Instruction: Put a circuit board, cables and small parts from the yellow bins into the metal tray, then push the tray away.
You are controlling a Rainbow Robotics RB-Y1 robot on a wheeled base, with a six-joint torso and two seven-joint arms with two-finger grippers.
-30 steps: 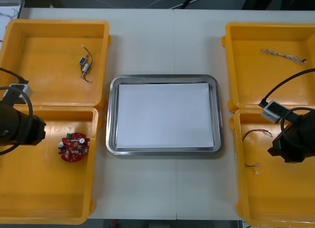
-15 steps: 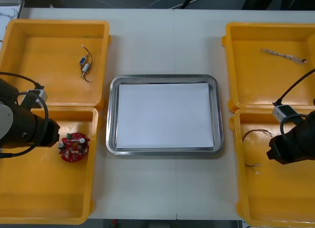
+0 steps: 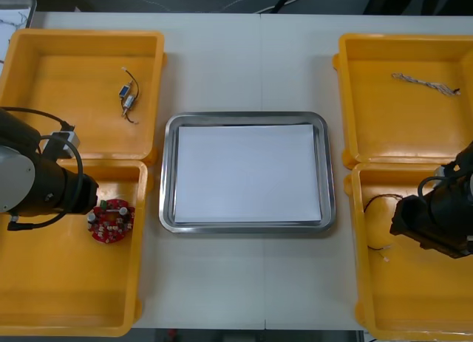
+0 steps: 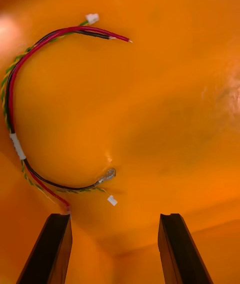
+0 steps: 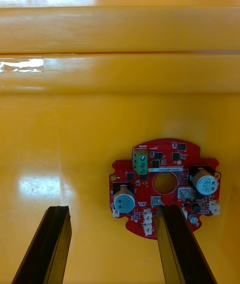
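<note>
Hovering my left pincer, released, over circuit board, with only its right finger over it; board off-centre. Meanwhile right pincer, released too, above red and yellow cable.

No writing can be read anywhere; the tiny white print on the red circuit board is too small to make out.
</note>
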